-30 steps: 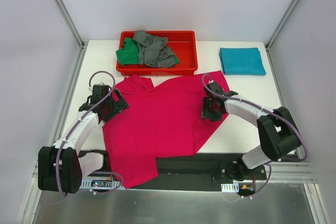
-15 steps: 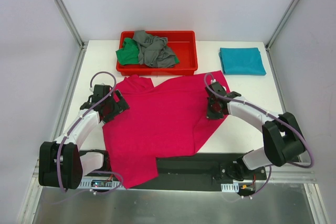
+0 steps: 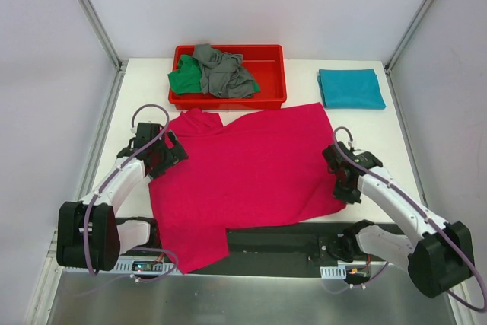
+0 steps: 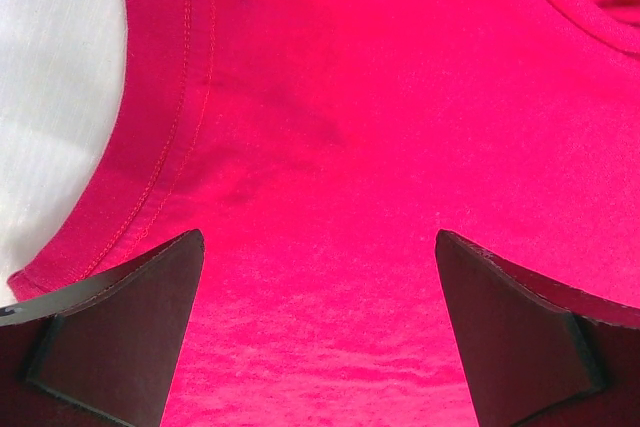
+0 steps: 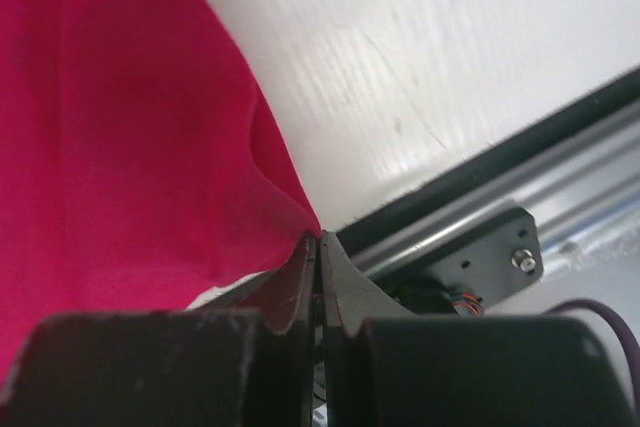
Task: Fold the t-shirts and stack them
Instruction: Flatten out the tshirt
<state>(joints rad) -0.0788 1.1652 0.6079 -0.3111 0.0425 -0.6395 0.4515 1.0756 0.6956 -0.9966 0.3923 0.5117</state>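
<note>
Right hand (image 5: 320,239) pinches magenta t-shirt (image 3: 243,176), likely its corner.

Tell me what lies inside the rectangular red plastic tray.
A crumpled grey fabric t-shirt and a green fabric t-shirt at the tray left end. Anything beneath them is covered.
</note>
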